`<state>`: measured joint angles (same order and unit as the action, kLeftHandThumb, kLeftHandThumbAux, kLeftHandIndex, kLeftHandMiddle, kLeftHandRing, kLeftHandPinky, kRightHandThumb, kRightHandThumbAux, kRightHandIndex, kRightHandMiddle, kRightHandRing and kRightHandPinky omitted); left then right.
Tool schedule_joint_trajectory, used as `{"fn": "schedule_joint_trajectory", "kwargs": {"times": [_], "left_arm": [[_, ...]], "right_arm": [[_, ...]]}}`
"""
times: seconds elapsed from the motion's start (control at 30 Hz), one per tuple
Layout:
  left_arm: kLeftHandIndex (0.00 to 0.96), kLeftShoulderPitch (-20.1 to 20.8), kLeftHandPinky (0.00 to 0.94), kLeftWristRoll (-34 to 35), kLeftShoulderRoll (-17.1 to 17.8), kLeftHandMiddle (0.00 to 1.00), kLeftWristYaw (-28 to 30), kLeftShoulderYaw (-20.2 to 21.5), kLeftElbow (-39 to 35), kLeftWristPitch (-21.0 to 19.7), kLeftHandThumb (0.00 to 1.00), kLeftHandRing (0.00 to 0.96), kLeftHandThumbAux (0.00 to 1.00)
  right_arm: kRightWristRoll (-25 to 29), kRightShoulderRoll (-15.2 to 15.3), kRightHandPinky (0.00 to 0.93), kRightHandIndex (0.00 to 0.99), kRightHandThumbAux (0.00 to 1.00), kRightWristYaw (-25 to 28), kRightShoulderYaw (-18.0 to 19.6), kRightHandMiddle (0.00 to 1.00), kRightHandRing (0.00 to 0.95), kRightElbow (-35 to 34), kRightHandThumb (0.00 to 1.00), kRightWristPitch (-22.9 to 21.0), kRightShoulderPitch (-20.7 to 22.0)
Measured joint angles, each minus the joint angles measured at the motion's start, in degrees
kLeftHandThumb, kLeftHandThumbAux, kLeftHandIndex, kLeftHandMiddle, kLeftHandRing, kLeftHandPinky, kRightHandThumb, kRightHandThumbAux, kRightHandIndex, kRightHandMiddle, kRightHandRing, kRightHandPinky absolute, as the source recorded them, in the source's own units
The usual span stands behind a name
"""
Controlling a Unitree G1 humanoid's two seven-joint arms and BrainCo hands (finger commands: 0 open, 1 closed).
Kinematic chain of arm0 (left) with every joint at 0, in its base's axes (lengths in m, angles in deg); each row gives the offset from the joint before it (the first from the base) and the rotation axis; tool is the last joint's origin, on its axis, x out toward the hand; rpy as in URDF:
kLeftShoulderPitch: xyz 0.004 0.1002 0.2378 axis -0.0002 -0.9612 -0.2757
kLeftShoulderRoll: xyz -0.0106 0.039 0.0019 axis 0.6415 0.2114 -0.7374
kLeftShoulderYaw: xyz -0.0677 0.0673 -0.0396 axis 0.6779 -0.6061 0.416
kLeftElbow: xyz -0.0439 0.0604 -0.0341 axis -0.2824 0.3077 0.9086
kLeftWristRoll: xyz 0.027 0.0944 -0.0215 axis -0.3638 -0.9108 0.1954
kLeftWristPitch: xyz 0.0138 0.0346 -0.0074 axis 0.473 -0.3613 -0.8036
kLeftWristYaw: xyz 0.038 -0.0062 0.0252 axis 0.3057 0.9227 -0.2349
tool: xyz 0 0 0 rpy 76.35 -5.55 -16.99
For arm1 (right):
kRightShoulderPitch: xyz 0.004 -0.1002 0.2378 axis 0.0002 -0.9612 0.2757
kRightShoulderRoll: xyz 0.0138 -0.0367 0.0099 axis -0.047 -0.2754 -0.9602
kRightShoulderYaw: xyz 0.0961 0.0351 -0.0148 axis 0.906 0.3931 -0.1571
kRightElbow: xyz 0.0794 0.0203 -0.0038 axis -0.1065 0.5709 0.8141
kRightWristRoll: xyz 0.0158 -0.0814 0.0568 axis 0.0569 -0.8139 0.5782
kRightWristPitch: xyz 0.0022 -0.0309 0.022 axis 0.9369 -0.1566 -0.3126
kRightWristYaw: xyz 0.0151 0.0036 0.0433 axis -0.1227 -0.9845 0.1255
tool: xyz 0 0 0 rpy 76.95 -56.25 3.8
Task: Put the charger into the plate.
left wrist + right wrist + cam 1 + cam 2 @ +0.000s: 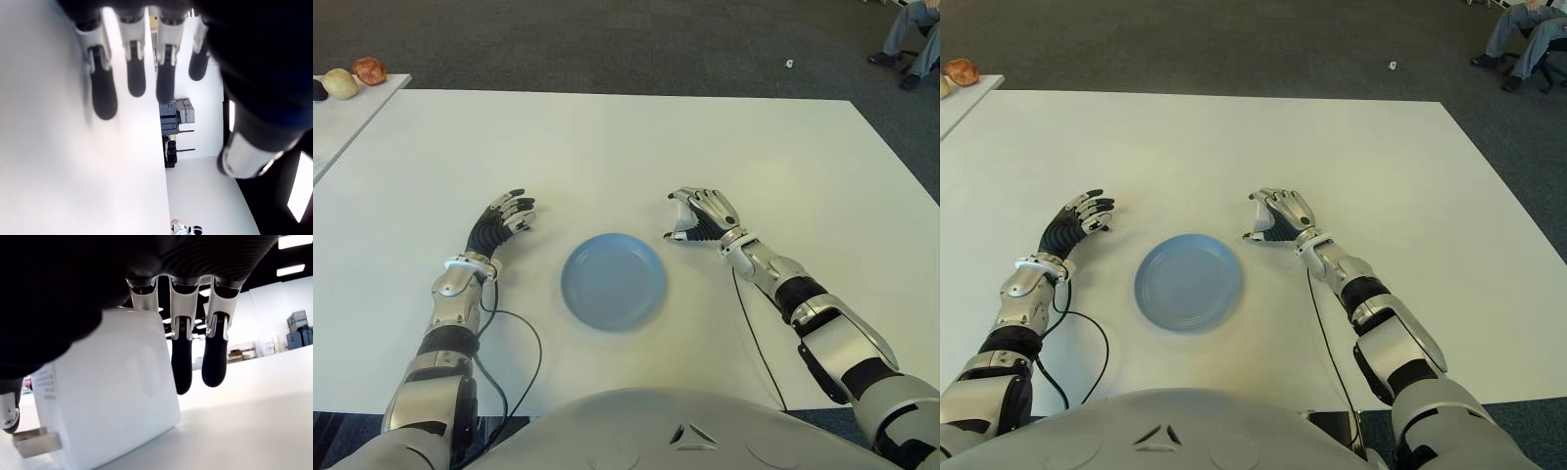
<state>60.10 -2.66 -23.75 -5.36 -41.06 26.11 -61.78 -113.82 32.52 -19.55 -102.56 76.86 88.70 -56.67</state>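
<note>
White, boxy plastic charger (105, 396) sits on the white table (607, 147), under the right hand (700, 215), just right of the round blue plate (613, 280). Fingers (182, 364) drape it, not yet clamped; thumb should close before lifting. Left hand (504, 220) spread, left of plate.

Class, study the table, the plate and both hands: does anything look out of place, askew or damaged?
Nothing stands out. The blue plate sits flat and empty on the white table. The right hand covers the white charger beside it; the left hand shows open on the plate's other side.
</note>
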Motion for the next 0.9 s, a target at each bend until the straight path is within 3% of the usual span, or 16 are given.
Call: {"fn": "schedule_joint_trajectory", "kwargs": {"times": [0.27, 0.9], "left_arm": [[0.158, 0.0, 0.163, 0.0, 0.8, 0.268, 0.4, 0.0, 0.2, -0.1, 0.064, 0.231, 0.709], [0.232, 0.0, 0.178, 0.5, 1.4, 0.301, 1.7, 0.3, 0.0, -0.4, 0.045, 0.248, 0.684]], "right_arm": [[0.1, -0.3, 0.747, 0.602, 0.505, -1.9, 0.0, 0.728, 0.722, 0.7, 0.533, 0.6, 0.0], [1.3, -0.7, 0.796, 0.677, 0.606, -1.9, 1.1, 0.794, 0.789, -0.4, 0.514, -1.5, -1.2]]}}
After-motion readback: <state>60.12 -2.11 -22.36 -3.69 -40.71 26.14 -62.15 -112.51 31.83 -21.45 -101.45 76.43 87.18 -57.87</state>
